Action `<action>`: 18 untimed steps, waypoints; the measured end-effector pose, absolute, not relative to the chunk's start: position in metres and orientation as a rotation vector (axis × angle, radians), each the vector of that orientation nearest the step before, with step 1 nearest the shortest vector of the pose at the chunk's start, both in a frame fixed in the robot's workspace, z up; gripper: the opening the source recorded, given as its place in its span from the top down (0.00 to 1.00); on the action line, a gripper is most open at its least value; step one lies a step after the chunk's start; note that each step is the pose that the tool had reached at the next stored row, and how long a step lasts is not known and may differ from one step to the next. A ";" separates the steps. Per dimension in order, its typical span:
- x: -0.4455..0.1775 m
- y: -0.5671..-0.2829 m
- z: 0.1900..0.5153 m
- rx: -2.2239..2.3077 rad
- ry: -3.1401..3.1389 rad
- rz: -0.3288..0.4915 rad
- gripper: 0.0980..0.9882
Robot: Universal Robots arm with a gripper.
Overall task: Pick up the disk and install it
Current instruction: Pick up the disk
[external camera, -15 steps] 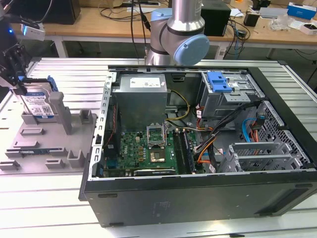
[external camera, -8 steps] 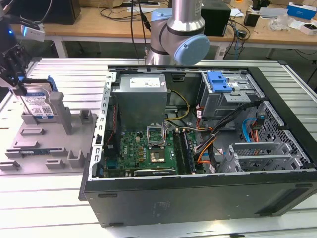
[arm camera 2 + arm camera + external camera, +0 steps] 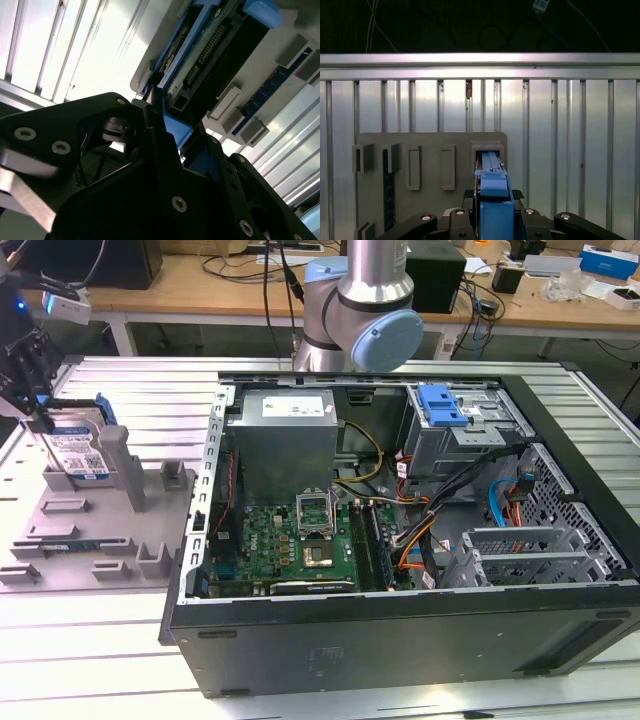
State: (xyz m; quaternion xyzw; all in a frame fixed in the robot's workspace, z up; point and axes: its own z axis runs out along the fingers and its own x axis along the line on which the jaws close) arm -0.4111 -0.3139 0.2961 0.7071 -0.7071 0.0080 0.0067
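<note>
Tabletop [image 3: 100, 640]: silver metal, ribbed in long parallel slats, as seen in the exterior view and the first wrist view. A grey moulded tray [image 3: 90, 540] rests flat on it directly beneath the gripper [image 3: 40, 423]. An open black computer case [image 3: 400, 640] lies on the same surface, farther from the gripper, just beside the tray.

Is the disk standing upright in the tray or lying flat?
Upright: the disk stands on edge in the grey tray, gripper at its top.

Exterior view's right: open PC case [image 3: 400, 640] w/ motherboard [image 3: 285, 540] inside; left: grey moulded tray [image 3: 110, 528]; both on ribbed metal tabletop [image 3: 80, 640].
</note>
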 end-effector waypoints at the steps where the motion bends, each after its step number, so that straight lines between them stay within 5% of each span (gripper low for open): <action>1: -0.411 -0.314 0.297 2.213 -2.213 0.023 0.70; 18: -0.411 -0.315 0.327 2.233 -2.233 -0.022 0.70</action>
